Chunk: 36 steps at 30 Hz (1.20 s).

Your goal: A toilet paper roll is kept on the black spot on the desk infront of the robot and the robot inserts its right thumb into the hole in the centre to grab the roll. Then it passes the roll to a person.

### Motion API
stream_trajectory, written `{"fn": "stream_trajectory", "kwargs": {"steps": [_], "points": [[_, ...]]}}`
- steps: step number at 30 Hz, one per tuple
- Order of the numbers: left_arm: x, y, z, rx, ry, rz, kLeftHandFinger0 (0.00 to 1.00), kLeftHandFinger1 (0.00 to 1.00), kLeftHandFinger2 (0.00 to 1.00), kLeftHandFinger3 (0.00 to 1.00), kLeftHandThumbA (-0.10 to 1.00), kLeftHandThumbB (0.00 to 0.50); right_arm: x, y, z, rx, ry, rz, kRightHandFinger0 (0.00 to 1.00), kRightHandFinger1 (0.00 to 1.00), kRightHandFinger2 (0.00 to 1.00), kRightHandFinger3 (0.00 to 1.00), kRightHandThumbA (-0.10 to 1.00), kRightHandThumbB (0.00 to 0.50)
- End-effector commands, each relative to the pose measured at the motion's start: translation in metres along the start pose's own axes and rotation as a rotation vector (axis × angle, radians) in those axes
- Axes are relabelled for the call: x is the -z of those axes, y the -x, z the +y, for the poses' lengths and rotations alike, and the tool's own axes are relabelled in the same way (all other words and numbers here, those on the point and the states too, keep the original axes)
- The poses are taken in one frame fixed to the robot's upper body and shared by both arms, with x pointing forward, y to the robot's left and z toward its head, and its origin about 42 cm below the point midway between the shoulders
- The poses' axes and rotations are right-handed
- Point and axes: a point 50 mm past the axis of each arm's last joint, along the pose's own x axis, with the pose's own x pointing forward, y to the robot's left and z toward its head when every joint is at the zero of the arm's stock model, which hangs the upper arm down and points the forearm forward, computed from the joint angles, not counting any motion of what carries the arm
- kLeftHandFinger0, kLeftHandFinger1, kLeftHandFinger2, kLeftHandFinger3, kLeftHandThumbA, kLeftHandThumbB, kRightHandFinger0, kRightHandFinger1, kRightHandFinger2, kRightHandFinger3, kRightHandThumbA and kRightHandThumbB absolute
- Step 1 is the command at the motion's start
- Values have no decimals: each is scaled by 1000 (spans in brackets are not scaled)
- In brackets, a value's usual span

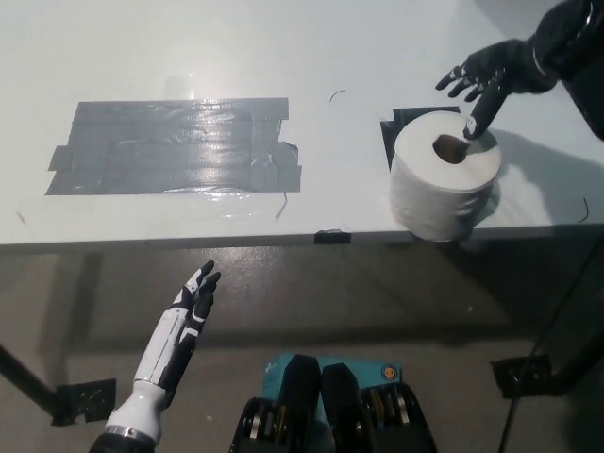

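We saw the right hand (486,77) open, fingers spread, thumb at the toilet paper roll (444,175) hole; left hand (195,300) open in front of the counter (283,57).

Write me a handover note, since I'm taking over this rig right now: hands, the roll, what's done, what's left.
Right hand: open, fingers spread, hovering at the far rim of the toilet paper roll, one digit pointing down beside the centre hole; not inserted.
Left hand: open, resting low, off the desk.
Roll: upright near the desk's front edge, on the black spot.
Done: approach.
Left: insert thumb, grab, pass over. No person in view.
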Motion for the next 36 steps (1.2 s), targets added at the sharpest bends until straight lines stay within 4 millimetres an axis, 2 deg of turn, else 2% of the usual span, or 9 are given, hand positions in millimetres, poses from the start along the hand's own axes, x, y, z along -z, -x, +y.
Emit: {"fn": "stream_trajectory", "kwargs": {"steps": [1,9,11,18,20,23,26,28,36], "points": [[-14,-2,3,9,-28,-70,1000,1000,1000,1000,1000,85,-25,29,-28,-2,95,-37,1000,1000,1000,1000,1000,393],[-18,-8,4,11,-32,-76,1000,1000,1000,1000,1000,65,-29,34,-33,12,104,-43,1000,1000,1000,1000,1000,396],[-17,-6,3,15,-31,-74,1000,1000,1000,1000,1000,73,-28,31,-29,2,114,-46,1000,1000,1000,1000,1000,378],[-17,-5,3,10,-33,-70,1000,1000,1000,1000,1000,83,-24,18,-18,-7,98,-9,1000,1000,1000,1000,1000,407],[-19,-7,4,14,-33,-80,1000,1000,1000,1000,1000,68,-24,17,-19,7,98,-6,1000,1000,1000,1000,1000,407],[-19,-7,4,11,-33,-81,1000,1000,1000,1000,1000,79,-23,15,-18,29,59,-14,1000,1000,1000,1000,1000,417],[-19,-8,4,15,-30,-82,1000,1000,1000,1000,1000,86,-22,15,-18,46,106,-2,1000,1000,1000,1000,1000,440],[-20,-8,4,19,-36,-83,1000,1000,1000,1000,1000,75,-21,13,-18,65,74,-6,1000,1000,1000,1000,1000,450],[-20,-7,3,18,-20,-79,1000,1000,1000,1000,1000,87,-20,9,-17,155,54,-78,1000,1000,1000,1000,1000,434]]}}
